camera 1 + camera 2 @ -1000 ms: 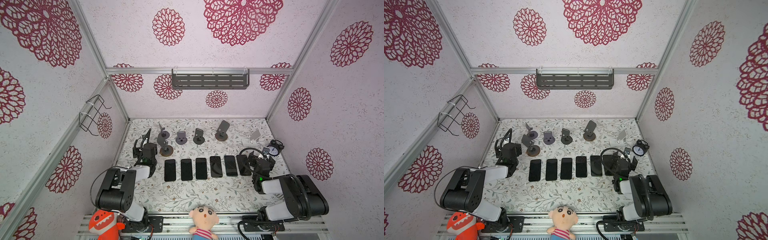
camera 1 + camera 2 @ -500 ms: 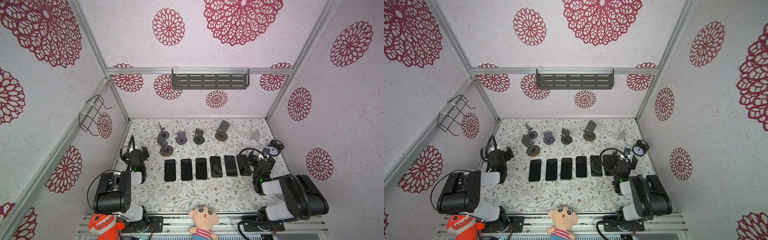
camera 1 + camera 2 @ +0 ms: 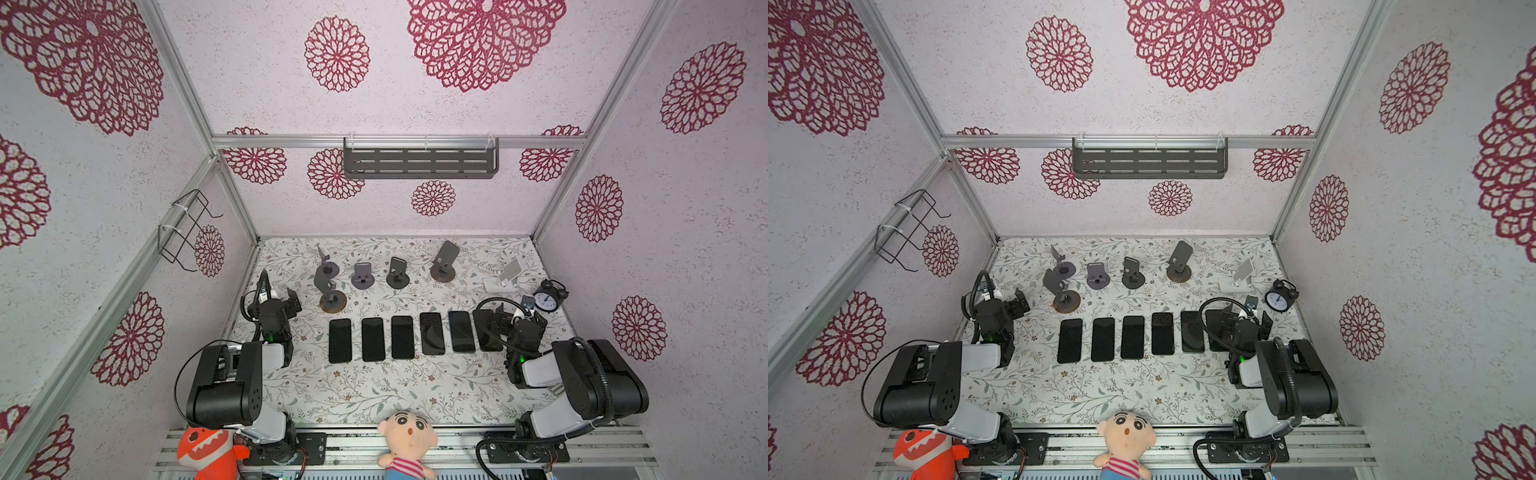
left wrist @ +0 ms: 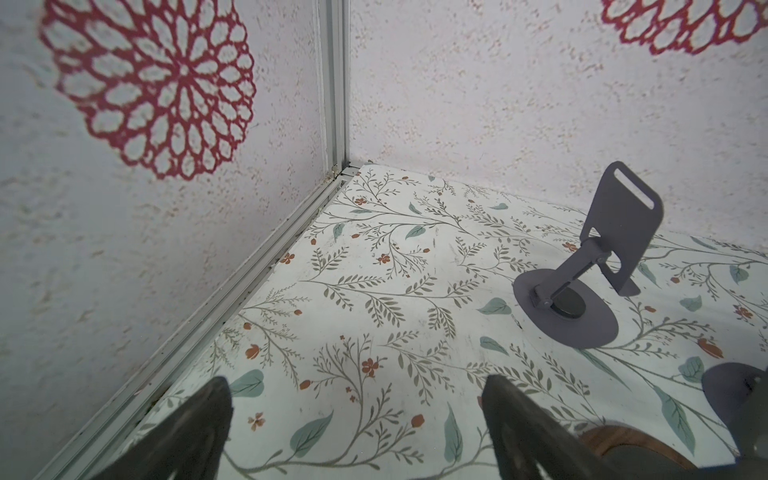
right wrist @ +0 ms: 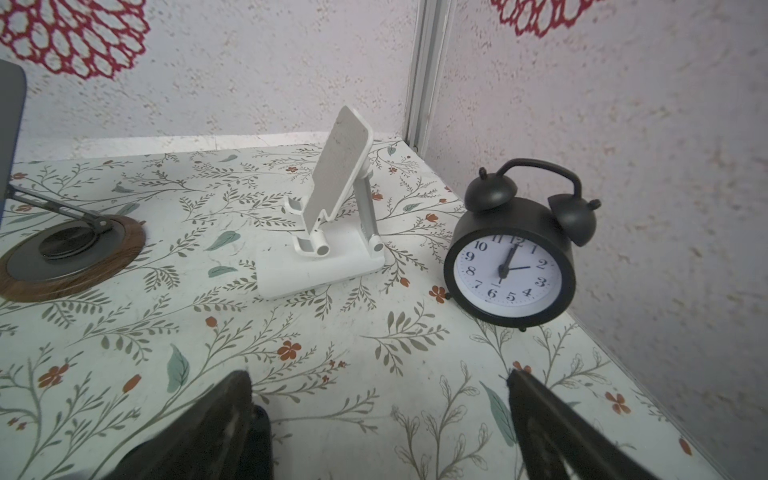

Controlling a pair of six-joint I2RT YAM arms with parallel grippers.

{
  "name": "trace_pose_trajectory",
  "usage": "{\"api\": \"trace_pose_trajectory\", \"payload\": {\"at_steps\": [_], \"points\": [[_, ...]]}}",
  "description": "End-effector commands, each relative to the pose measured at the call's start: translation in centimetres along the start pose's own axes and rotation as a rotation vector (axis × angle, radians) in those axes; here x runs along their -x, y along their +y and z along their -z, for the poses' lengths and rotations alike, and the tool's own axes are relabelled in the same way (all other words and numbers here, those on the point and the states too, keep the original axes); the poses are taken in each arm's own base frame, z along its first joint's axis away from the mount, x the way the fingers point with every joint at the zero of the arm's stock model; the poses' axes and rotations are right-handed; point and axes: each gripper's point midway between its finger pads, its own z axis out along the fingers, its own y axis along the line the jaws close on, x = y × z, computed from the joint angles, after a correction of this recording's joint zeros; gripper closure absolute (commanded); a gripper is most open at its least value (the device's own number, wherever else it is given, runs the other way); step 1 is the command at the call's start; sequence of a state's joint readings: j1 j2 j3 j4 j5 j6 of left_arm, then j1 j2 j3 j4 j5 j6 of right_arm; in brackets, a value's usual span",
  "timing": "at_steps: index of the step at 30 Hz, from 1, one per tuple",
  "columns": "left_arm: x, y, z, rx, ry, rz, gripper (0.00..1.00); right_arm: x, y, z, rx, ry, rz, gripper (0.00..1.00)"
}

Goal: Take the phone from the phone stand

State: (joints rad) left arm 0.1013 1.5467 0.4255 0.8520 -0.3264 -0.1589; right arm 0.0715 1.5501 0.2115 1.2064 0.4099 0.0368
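Left wrist view looks past the left gripper [image 4: 357, 419], its fingers [image 4: 199, 428] spread wide on nothing, toward an empty grey phone stand [image 4: 619, 232] near the far corner. In both top views no stand carries a phone: six handsets lie flat in a row mid-table, from the leftmost phone [image 3: 340, 340] to the rightmost phone [image 3: 486, 330]. The removal looks done, so the sensible move now is apparently to park: lift clear, keep the jaws apart, and avoid nudging stands or phones. The right gripper [image 3: 519, 320], likewise wide and empty, hangs by the rightmost phone, facing the white stand [image 5: 328, 232] and alarm clock [image 5: 511, 262]. Both arms sit folded, elbows back by the front rail [image 3: 415, 440], wrists low over the floral table [image 3: 374, 390].
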Motion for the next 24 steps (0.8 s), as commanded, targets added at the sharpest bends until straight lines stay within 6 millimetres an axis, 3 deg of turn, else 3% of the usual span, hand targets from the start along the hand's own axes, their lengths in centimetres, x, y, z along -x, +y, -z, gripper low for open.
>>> {"api": "trace_pose_trajectory", "payload": {"at_steps": [1,24], "points": [[0.22,-0.09,-0.02,-0.007,-0.016,0.002,0.03,2.23,0.16,-0.30,0.007,-0.071,-0.033,0.01],[0.20,-0.09,-0.03,-0.007,-0.015,0.002,0.03,2.14,0.19,-0.44,0.005,-0.061,-0.035,0.01]]}}
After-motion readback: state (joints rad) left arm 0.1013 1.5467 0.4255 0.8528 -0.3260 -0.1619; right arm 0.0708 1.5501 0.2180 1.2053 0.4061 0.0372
